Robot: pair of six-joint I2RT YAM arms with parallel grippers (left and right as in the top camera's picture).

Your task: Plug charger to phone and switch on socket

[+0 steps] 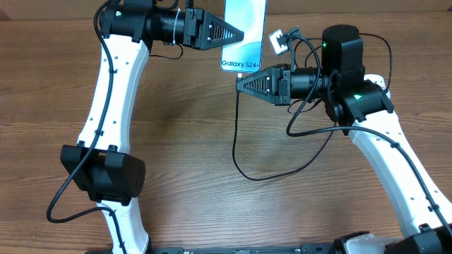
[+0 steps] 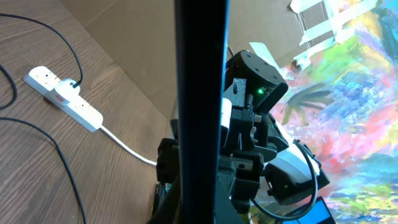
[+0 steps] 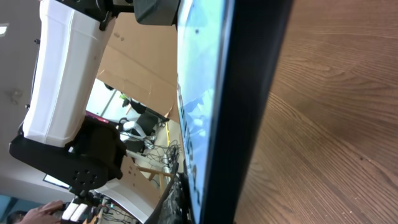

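The left end effector is clamped shut on the side edge of the phone. The right end effector is pinched closed just below the phone's lettered end, beside the charger cable. Whether it grips the cable, I cannot tell.

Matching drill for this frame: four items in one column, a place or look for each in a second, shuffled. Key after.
1 phone
2 power strip
3 left gripper
4 right gripper

A white, with a black plug seated in it
B tip at the phone's long edge
C pale blue screen, reads Galaxy S24+
D tip just off the phone's lettered end

Pairs: 1-C, 2-A, 3-B, 4-D
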